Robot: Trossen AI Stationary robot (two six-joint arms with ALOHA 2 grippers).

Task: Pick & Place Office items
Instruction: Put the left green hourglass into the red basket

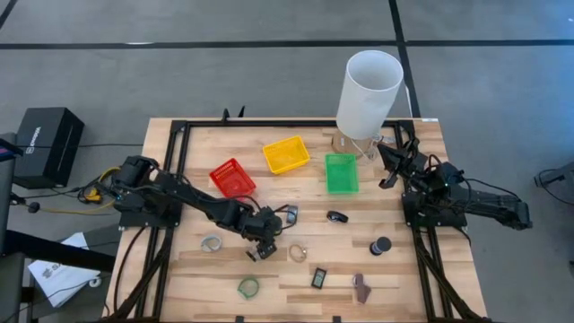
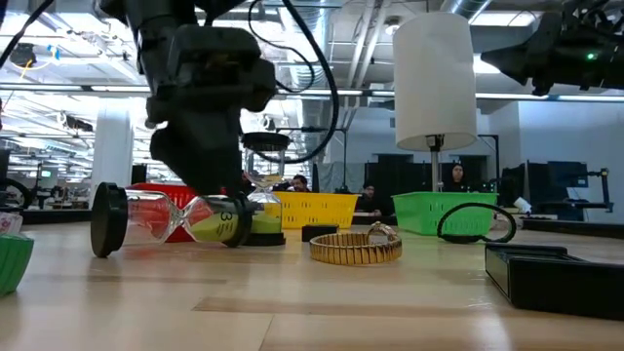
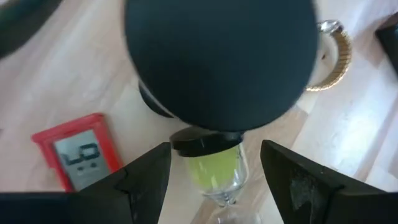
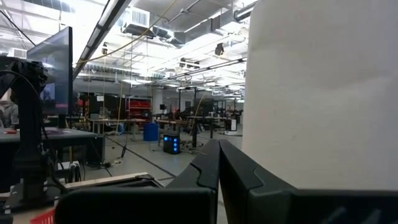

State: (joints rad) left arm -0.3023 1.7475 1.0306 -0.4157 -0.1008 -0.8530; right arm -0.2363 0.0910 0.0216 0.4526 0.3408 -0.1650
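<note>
I held the left gripper [image 3: 214,171] fingers open astride the sand timer [image 3: 217,171], lower centre; glass, fragile, slippery, so grip the black end caps.

The right gripper [image 4: 217,163] fingers were closed, idle.

Three bins: red [image 1: 232,177], yellow [image 1: 286,153], green [image 1: 341,172], one white cylinder [image 1: 368,93], two arms

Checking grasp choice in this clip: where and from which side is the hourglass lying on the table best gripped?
Grip the hourglass at a black end cap, from above, fingers straddling it across its long axis. It lies on its side on the table, and the wide black end caps would likely stop it sliding out. The left gripper is open astride it.
</note>
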